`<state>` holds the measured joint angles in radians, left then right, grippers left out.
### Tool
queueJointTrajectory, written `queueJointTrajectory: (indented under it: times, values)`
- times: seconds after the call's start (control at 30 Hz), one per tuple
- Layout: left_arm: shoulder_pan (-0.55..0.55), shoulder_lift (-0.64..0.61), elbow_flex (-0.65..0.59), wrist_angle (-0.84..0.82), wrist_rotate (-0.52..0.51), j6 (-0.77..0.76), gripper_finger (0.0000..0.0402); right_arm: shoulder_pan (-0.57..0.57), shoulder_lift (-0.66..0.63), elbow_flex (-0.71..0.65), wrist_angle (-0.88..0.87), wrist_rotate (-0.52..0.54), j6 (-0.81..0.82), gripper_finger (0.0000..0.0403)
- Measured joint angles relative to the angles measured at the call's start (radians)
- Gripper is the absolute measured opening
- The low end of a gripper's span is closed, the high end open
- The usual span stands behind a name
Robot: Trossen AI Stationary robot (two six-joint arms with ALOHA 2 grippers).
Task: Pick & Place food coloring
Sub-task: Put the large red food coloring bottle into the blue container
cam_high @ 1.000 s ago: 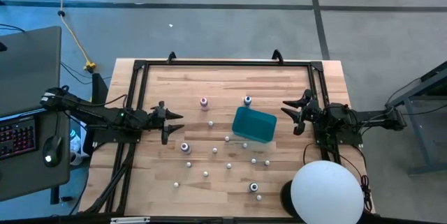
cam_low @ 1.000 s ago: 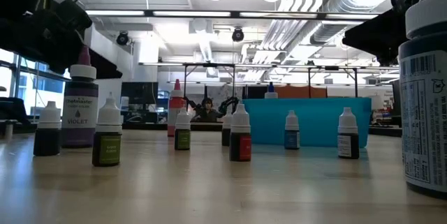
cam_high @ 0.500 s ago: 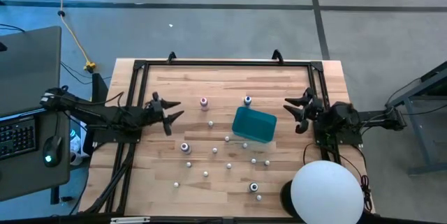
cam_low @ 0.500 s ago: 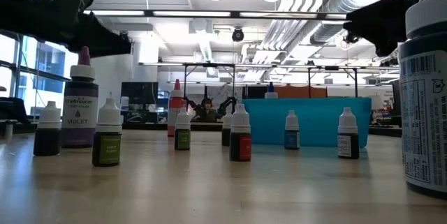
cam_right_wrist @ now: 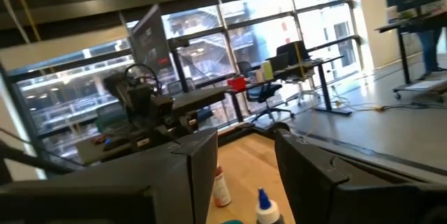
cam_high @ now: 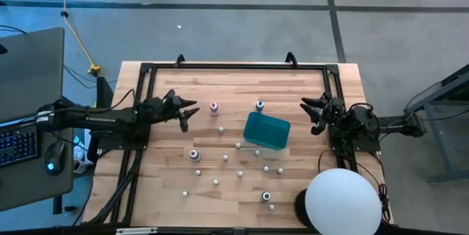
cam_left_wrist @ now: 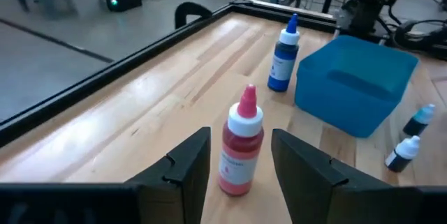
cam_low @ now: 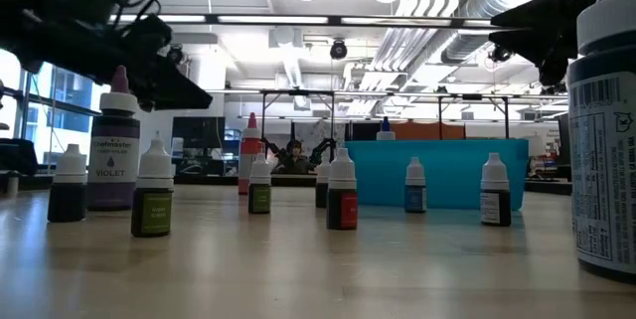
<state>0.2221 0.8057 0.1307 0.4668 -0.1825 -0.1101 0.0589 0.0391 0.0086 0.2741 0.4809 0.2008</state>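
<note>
You are looking down on a wooden surface [cam_high: 176, 191] ringed by a black frame, with the teal box [cam_high: 267, 130] resting just right of its centre. Taking that box as the dial's centre in the high view, your left arm reaches in from nine o'clock and your right arm waits at three o'clock, by the frame's right side.

Your left hand [cam_high: 187, 111] sits at about ten o'clock from the box, fingers parted and empty, pointing at the pink-topped bottle [cam_high: 214, 107] just ahead of it. In the left wrist view that bottle [cam_left_wrist: 239, 144] stands upright between the two dark fingers [cam_left_wrist: 185, 165], with a gap on each side and nothing gripped.

Your right hand [cam_high: 316, 115] hangs at two o'clock, its fingers apart and holding nothing.

The food coloring is spread over the surface. The blue-topped bottle [cam_high: 259, 106] stands at twelve o'clock, just beyond the box. A dark-topped bottle [cam_high: 194, 154] stands at eight o'clock, another [cam_high: 267, 196] at six o'clock near the front edge. The small whitish bottles [cam_high: 225, 158] dot the area from nine to five o'clock, all upright in the low view.
</note>
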Motion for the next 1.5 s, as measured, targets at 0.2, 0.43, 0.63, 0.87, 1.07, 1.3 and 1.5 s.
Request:
queueJointTrajectory:
  times: [0.2,0.43,0.63,0.87,1.07,1.3,1.5]
  values:
    - [0.049,0.161,0.0,0.185,0.059,0.073,0.0178,0.0,0.0,0.0,0.0,0.0,0.001,0.0138]
    - [0.046,0.326,0.083,0.246,0.128,0.111,0.0216,0.0,0.0,0.0,0.0,0.0,0.002,0.0138]
    - [0.047,0.466,0.17,0.22,0.079,0.113,0.0228,0.0,0.0,0.0,0.0,0.0,0.01,0.0138]
    - [0.046,0.576,0.204,0.236,0.038,0.123,0.0222,0.0,0.0,0.0,-0.006,-0.001,0.035,0.0138]
    - [0.047,0.607,0.23,0.248,0.041,0.144,0.0195,0.0,0.0,0.0,-0.008,-0.001,0.035,0.0138]
    - [0.047,0.619,0.257,0.239,0.042,0.168,0.0142,0.0,0.0,0.0,-0.008,-0.001,0.035,0.0138]
    - [0.047,0.618,0.259,0.242,0.036,0.167,0.0091,0.0,0.0,0.0,-0.008,-0.001,0.035,0.0138]
